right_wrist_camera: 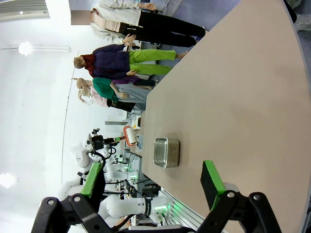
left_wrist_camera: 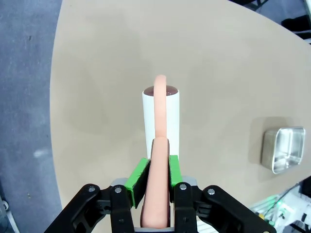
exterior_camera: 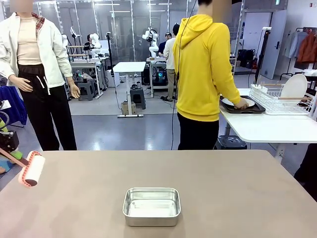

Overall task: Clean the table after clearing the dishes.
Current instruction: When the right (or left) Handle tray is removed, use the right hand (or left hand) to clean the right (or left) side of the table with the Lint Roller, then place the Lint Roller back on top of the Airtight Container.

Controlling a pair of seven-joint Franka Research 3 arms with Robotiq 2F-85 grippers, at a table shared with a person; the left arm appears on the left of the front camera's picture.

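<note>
The taupe-brown table (exterior_camera: 223, 188) spreads across the front view. My left gripper (left_wrist_camera: 154, 174) is shut on the pink handle of a lint roller (left_wrist_camera: 161, 116). Its white roll (exterior_camera: 33, 170) hangs over the table's left end; I cannot tell if it touches the top. My right gripper (right_wrist_camera: 153, 170) is open with nothing between its green pads, looking along the table (right_wrist_camera: 233, 92). On the white side table at the far right lies a dark tray with a white plate (exterior_camera: 241, 105), and a person in a yellow hoody has a hand on it.
A small steel pan (exterior_camera: 151, 206) stands on the table near the front middle, also seen as the pan (left_wrist_camera: 283, 149) and the pan (right_wrist_camera: 166, 152). A white wire rack (exterior_camera: 277, 99) holding a plate sits on the side table.
</note>
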